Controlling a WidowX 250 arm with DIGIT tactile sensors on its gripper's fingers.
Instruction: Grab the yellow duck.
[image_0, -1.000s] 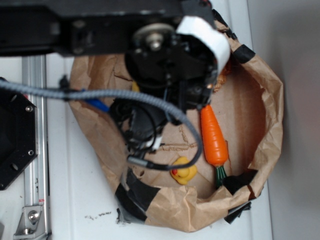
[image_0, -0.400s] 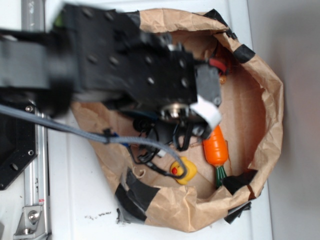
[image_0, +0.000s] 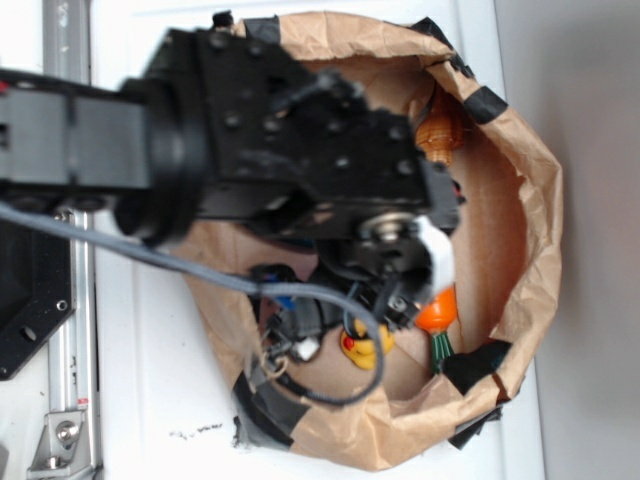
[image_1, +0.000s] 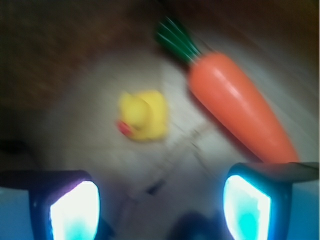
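The yellow duck lies on the brown paper floor of a bag, small and glossy with a red-orange beak. In the exterior view the yellow duck is partly hidden behind the arm's cables. An orange toy carrot with a green top lies right of it; only the thick end of the carrot shows from outside. My gripper is open, its two bright pads wide apart with nothing between them, and the duck sits ahead of them, slightly left of centre. The wrist view is blurred.
The crumpled brown paper bag with black tape patches surrounds everything with high walls. A brown object rests at the bag's far side. Grey cables hang over the bag's interior. A metal rail runs along the left.
The arm has swung down and right into the bag, so its body now covers most of the carrot and hangs just above the duck. Duck and carrot have stayed put.
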